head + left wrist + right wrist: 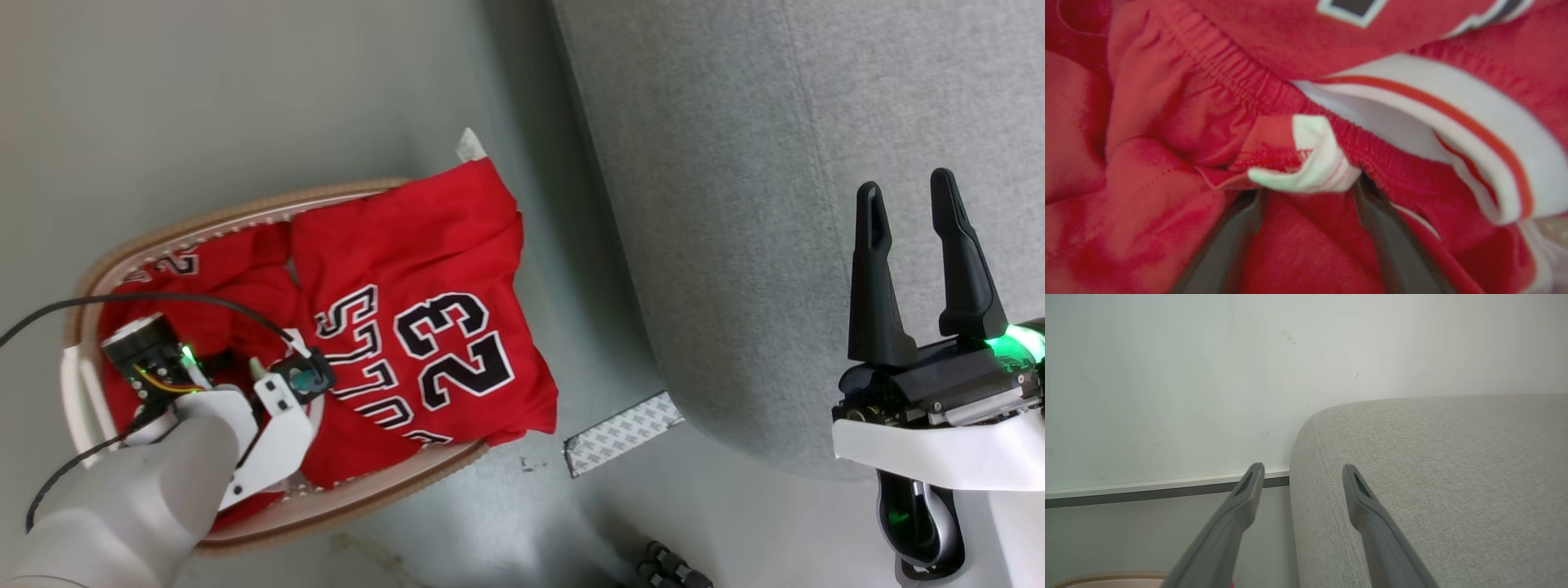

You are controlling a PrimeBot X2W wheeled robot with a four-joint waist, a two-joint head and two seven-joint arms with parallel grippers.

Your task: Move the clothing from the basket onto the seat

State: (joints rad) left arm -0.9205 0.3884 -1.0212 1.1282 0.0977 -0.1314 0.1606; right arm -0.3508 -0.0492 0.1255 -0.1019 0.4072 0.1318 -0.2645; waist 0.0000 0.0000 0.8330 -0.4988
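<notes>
Clothing (408,327) lay heaped in the basket (245,214), directly under the left end effector (1306,204). Its fingers stood apart, sunk in the red folds, a white-trimmed flap across their tips and nothing pinched yet. It looked like the first pick: next it would need to close on a good bunch and lift clear of the rim. The left arm reached steeply down. The right end effector (906,184) hovered open and empty, the seat (735,163) just beyond it.

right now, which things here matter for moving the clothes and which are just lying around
Job: red clothing, basket, grey seat, left gripper open among the clothing.
Lying about: patterned strip by the seat's corner, dark ribbed object.
</notes>
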